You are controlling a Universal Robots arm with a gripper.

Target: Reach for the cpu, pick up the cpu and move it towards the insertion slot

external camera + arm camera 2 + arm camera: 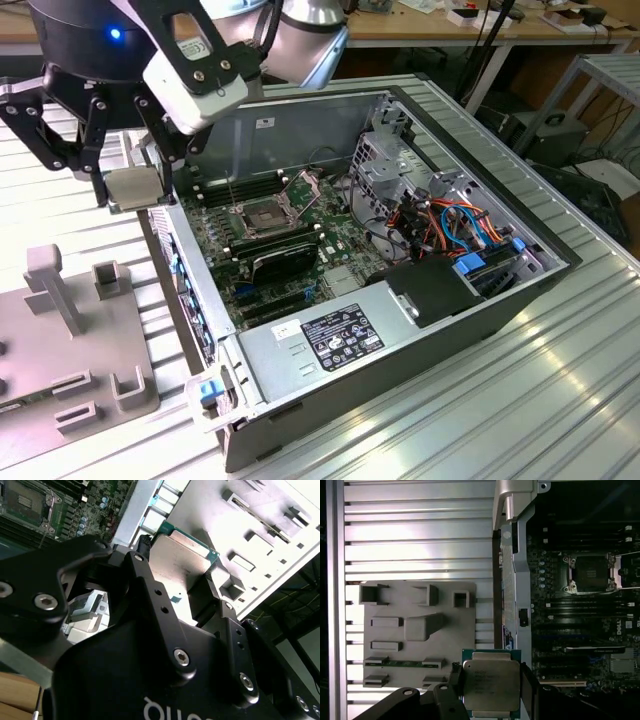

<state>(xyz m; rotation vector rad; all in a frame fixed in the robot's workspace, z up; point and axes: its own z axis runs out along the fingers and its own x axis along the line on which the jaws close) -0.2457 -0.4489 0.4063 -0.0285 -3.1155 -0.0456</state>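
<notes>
My gripper (pixel 135 190) hangs over the exterior view's left wall of the open computer case (pixel 330 400), shut on the cpu (pixel 133 186). The cpu is a thin pale silvery square held flat, off the surface, with a black finger on each of two opposite edges. Both wrist views show it pinched this way: cpu (pixel 492 682) in gripper (pixel 492 692), and cpu (pixel 182 562) in gripper (pixel 177 569). The insertion slot (pixel 262 213) is a shiny metal-framed socket with a dark centre on the motherboard inside the case, apart from the cpu. It also appears as socket (pixel 592 574) and socket (pixel 22 502).
A grey fixture plate (pixel 70 340) with raised blocks lies on the ribbed metal table beside the case. Inside the case are a black expansion card (pixel 285 258), memory slots, a drive cage (pixel 400 170), coloured cables (pixel 455 225) and a power supply (pixel 330 340).
</notes>
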